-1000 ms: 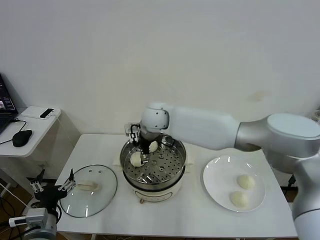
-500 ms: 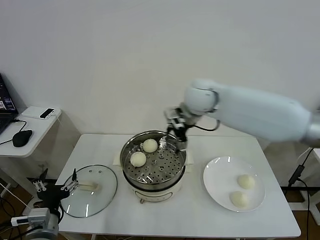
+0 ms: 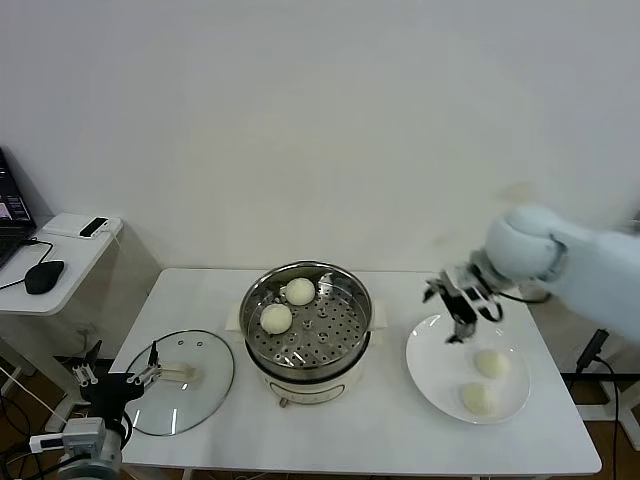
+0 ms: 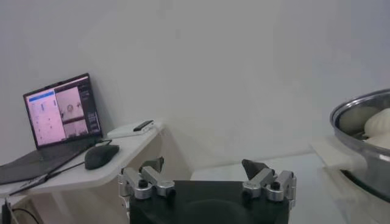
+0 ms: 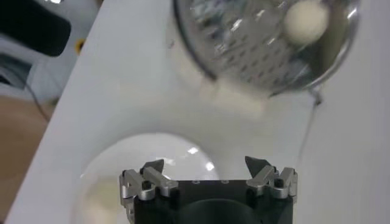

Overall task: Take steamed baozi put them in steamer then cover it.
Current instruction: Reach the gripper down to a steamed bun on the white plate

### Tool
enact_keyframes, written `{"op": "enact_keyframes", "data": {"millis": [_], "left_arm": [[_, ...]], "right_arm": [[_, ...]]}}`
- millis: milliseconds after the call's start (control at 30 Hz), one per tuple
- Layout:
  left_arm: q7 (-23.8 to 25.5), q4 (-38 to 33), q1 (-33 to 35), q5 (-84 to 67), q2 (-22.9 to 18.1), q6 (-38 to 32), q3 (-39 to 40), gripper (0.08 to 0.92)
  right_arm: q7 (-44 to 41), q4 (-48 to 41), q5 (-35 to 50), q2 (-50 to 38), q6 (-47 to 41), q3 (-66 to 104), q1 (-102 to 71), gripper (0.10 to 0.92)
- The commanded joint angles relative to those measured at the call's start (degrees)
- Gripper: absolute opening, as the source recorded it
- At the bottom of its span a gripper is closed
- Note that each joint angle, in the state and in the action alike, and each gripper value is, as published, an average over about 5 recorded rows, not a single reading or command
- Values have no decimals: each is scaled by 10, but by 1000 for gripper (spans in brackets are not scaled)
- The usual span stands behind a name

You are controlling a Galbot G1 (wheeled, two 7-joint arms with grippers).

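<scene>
Head view: white worktop (image 3: pixel 340 440) carrying the steamer (image 3: pixel 307 325) at its centre, with two steamed baozi (image 3: pixel 276 318) lying on the perforated tray toward its left and far side, close to each other. Right of the steamer, a white plate (image 3: pixel 432 375) bearing two more buns (image 3: pixel 491 363), one nearer the wall, one nearer the robot. Above the plate's far-left rim, the right hand (image 3: pixel 461 310), fingers spread wide, empty, clear of the buns. Left of the steamer, the cover (image 3: pixel 185 380) flat on the worktop, handle up. At the worktop's near-left corner, the left hand (image 3: pixel 118 378), spread wide, empty, just beside the cover's rim. Farther left, a side table (image 3: pixel 60 250) with a mouse (image 3: pixel 44 275). Left wrist view: left hand (image 4: pixel 207 176) with jaws wide apart and nothing between them; steamer rim (image 4: pixel 365 122) with a bun inside; laptop (image 4: pixel 58 119) and mouse (image 4: pixel 101 156) on the side table. Right wrist view: right hand (image 5: pixel 208 173) wide and empty over the plate (image 5: pixel 122 158); steamer (image 5: pixel 262 42) beyond, one bun (image 5: pixel 306 20) visible on its tray.
</scene>
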Motion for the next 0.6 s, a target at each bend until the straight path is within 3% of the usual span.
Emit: {"op": "enact_keyframes", "data": {"millis": [33, 600], "left_arm": [[0, 0, -1, 2, -1, 1, 1, 823], [0, 9, 1, 3, -1, 1, -1, 823]], "right_arm": [[3, 24, -94, -102, 21, 147, -251, 823], [16, -49, -131, -43, 23, 214, -351, 823]]}}
